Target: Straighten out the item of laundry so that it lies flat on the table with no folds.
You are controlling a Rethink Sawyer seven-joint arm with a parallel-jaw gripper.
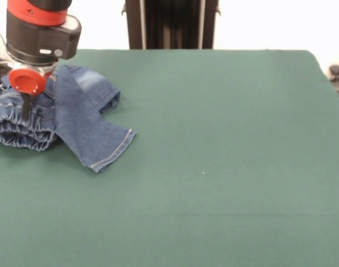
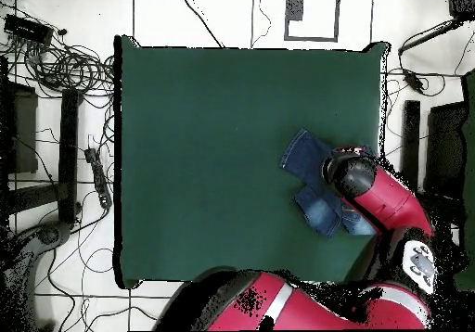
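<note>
The jeans (image 1: 75,119) are lying bunched at the desk's (image 1: 225,144) nine o'clock edge; the hand (image 1: 26,103) is pressing into them, grip unclear.

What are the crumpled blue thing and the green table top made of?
The jeans look like blue denim: faded patches, pale stitched hems. The table seems covered in matte green cloth, with no shine; what lies beneath is hidden.

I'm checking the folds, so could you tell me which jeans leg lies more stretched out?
The leg whose hem points toward the table's middle; the other leg curls up short behind it.
</note>
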